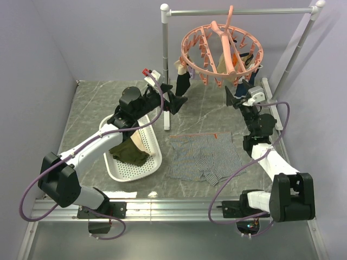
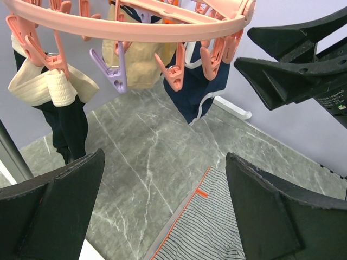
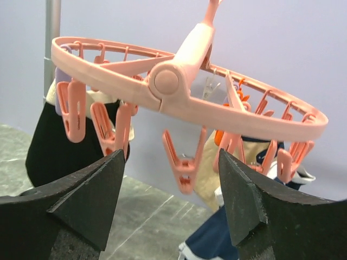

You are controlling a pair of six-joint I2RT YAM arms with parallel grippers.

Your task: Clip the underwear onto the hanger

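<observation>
The grey-and-white striped underwear [image 1: 203, 157] lies flat on the table between the two arms; its orange-edged waistband [image 2: 187, 216] shows below my left gripper. The pink round hanger [image 1: 222, 51] hangs from the rail, its ring [image 2: 135, 27] and pegs overhead. My left gripper [image 1: 181, 100] is raised under the ring's left side, open [image 2: 165, 157], nothing between its fingers. My right gripper [image 1: 232, 97] is raised under the ring's right side, open [image 3: 171, 154]. An empty pink peg [image 3: 184, 162] hangs just beyond its fingertips, untouched. Both grippers are well above the underwear.
A grey metal rail stand [image 1: 165, 65] carries the hanger. Pegged to the ring are a black garment with a cream band [image 2: 65, 119], a beige one [image 2: 141, 65] and a navy one [image 2: 195, 86]. A white basket [image 1: 122, 168] at left holds an olive garment [image 1: 130, 154].
</observation>
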